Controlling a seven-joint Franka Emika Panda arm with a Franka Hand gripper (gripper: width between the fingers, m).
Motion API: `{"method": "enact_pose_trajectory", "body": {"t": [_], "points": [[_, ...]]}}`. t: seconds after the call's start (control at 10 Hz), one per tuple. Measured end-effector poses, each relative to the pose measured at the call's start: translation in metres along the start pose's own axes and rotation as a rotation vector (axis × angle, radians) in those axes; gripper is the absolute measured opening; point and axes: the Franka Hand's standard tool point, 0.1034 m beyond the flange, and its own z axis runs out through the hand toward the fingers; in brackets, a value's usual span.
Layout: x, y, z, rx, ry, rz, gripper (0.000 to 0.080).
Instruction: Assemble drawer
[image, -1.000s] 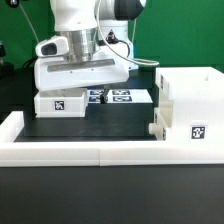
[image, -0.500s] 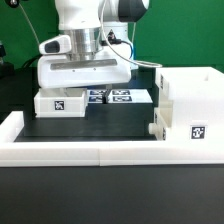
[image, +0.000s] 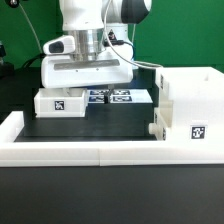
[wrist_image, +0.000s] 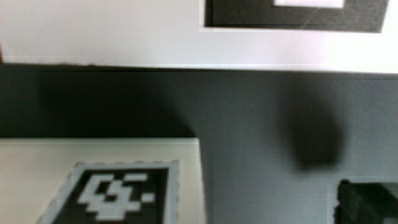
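Observation:
A small white tray (image: 60, 103) with a square tag stands on the black tabletop at the exterior view's left. My gripper (image: 86, 90) hangs right behind and above it, one of its fingertips hidden by the tray. In the wrist view the tray's tagged face (wrist_image: 116, 195) is close by, and one dark finger (wrist_image: 366, 198) shows far out at the edge, apart from the tray. The jaws stand wide and hold nothing. The tall white housing (image: 190, 105) stands at the right. A small white part (image: 157, 130), perhaps the second tray, sits against its left side.
The marker board (image: 120, 97) lies flat behind the tray and also shows in the wrist view (wrist_image: 107, 30). A low white rail (image: 70, 152) edges the front and left of the tabletop.
The arm has shifted a little toward the exterior view's right. The tray and housing have not moved.

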Motion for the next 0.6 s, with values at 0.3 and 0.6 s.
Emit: {"method": "enact_pose_trajectory", "body": {"t": [0.3,0.6], "points": [[0.0012,0.0000,-0.0003,0.000,0.002,-0.006,0.0399],[0.0016,0.0000,-0.0006,-0.001,0.003,-0.007,0.0055]]}}
